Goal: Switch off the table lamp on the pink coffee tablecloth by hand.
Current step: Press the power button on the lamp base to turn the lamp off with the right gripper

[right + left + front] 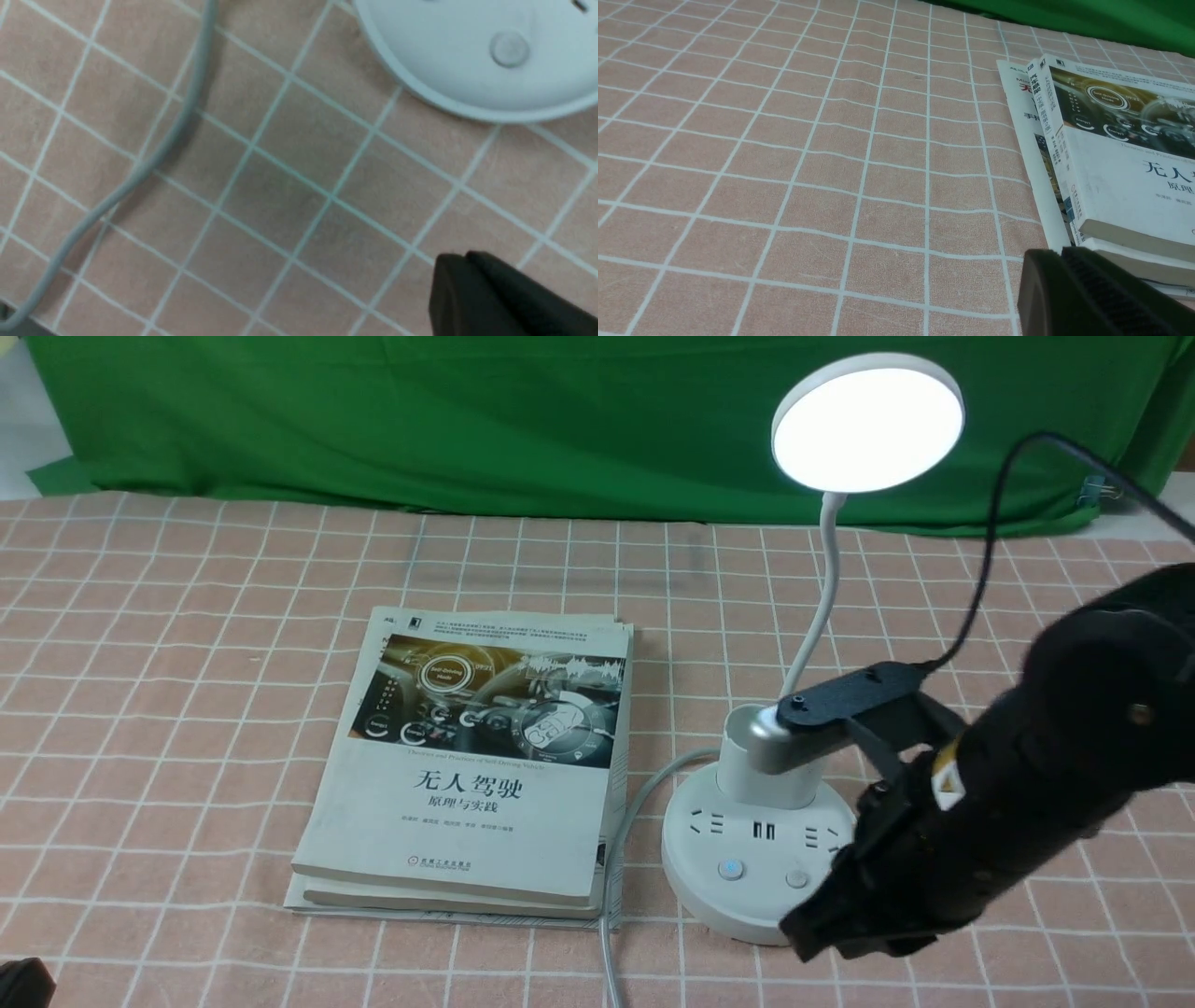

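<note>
Lamp (758, 859) lit, on pink cloth (187, 756), R of books (467, 765). We hold R gripper (810, 943) closed, empty, nr lamp base; L gripper (1059, 261) closed too, nr books.

There is one lamp (868, 425), with one head, one neck (828, 579), one holder (770, 770) and one base (691, 831). Two buttons are on it, one (731, 869) and another (796, 878). Two cloths show: one pink (187, 709), one green (560, 420). At least two books (467, 821) are stacked; the exact count is unclear. There are two cables, one grey (644, 793) and one black (994, 513). One clip (1106, 490) shows. Two grippers, one left (1060, 252) and one right (460, 255), have two fingers each.
</note>
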